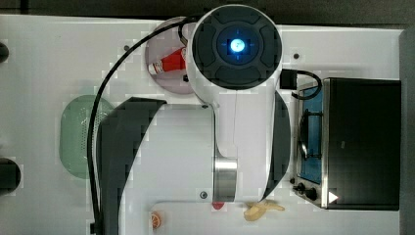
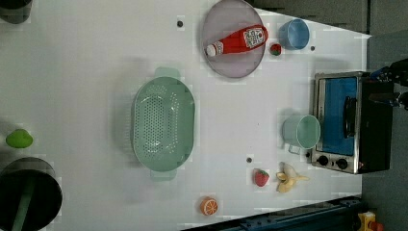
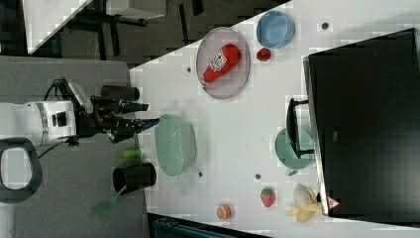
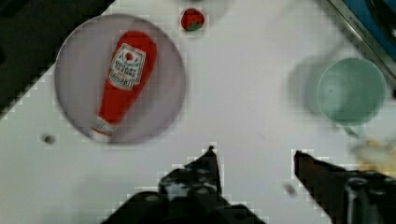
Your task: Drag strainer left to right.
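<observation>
Mint strainer [image 2: 163, 126] resting mid-desk, apart from every edge of the white desk [image 2: 86, 72], ketchup bottle [image 2: 238, 41] lying on a grey plate [image 2: 226, 67] nearby, gripper [image 4: 254, 161] hanging above with fingers spread, holding nothing

**Where everything sits on the table**

In the left view, the strainer [image 2: 163, 124] lies left of centre. The ketchup bottle [image 2: 238, 40] lies on the plate [image 2: 226, 67], above it to the right. The mug [image 2: 302, 132] stands just left of the toaster oven [image 2: 350, 122]; the banana [image 2: 290, 178] lies below.
</observation>
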{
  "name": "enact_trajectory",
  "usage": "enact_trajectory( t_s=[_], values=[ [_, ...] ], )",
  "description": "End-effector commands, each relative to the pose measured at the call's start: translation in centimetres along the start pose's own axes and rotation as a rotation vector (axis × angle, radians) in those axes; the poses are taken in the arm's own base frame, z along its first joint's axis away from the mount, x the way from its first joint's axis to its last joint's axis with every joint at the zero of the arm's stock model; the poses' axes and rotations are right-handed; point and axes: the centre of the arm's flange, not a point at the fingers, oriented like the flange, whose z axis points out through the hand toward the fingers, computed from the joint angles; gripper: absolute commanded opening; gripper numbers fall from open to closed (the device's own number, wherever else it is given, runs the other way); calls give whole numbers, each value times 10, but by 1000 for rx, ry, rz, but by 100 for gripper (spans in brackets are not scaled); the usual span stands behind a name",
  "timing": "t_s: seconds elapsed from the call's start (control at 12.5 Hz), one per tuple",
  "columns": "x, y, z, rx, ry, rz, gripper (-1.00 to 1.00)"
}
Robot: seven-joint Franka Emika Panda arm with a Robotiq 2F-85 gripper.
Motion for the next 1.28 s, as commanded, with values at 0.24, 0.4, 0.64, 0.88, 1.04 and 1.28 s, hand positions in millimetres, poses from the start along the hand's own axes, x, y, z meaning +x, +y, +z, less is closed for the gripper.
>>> enact_trajectory(
  t_s=[0.24, 0.4, 0.64, 0.88, 1.04, 1.28],
  values=[
    [-120, 152, -87, 16, 16, 198, 100],
    [-127, 137, -86, 22, 35, 167, 100],
    [-159, 78, -77, 33, 97, 44, 100],
    [-206, 6, -44, -2, 139, -98, 100],
    [-236, -40, -10, -9, 147, -124, 100],
    [-268, -98, 48, 19, 117, -21, 100]
  ],
)
